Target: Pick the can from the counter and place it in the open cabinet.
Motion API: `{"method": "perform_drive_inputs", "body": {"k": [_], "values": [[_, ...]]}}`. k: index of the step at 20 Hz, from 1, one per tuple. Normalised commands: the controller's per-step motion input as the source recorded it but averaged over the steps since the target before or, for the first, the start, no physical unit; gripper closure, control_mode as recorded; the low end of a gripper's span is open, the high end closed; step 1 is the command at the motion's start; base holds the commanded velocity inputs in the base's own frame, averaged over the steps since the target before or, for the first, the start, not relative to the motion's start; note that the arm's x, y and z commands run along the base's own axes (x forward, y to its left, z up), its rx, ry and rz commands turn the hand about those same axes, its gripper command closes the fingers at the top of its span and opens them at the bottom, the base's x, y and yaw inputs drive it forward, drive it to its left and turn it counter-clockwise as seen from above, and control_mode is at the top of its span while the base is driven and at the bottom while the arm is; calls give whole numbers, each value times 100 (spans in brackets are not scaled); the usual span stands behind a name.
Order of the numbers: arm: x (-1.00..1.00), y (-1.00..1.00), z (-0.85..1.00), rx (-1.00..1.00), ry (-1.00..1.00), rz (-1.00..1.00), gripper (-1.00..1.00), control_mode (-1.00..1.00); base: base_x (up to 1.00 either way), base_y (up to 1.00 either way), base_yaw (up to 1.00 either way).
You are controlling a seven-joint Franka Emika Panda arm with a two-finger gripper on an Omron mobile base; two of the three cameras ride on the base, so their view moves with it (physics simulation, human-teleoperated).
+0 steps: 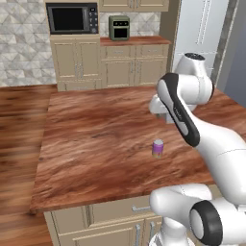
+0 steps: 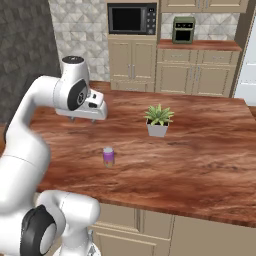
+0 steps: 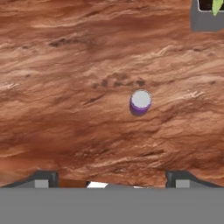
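Right base view, left to right: gripper [image 2: 80, 119] hung above the counter [image 2: 200, 150], pointing down, well clear of the surface. Fingers spread wide apart in the hand view, nothing between them. The can [image 2: 108, 157] stood upright on the counter, lower and to the right of the gripper, near the front edge, untouched. In the hand view the can [image 3: 140, 103] sat ahead of the fingertips, slightly right of centre, silver top facing the camera. Further right, a potted plant [image 2: 158, 121] stood mid-counter, apart from the can. Microwave [image 2: 132, 19] and a green toaster oven [image 2: 183, 30] sat against the back wall.
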Motion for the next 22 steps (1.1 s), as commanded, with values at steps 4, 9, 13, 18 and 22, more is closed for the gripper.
{"method": "perform_drive_inputs", "body": {"k": [4,9,13,18,22], "values": [[-22,0,-30,1,0,5,-100,-100,0,0,0],[-4,-5,-23,0,0,3,-100,-100,0,0,0],[0,-25,-36,0,-1,4,-100,-100,0,0,0],[1,-25,-48,0,0,6,-100,-100,0,0,0],[15,-3,-47,0,0,7,-100,-100,0,0,0]]}}
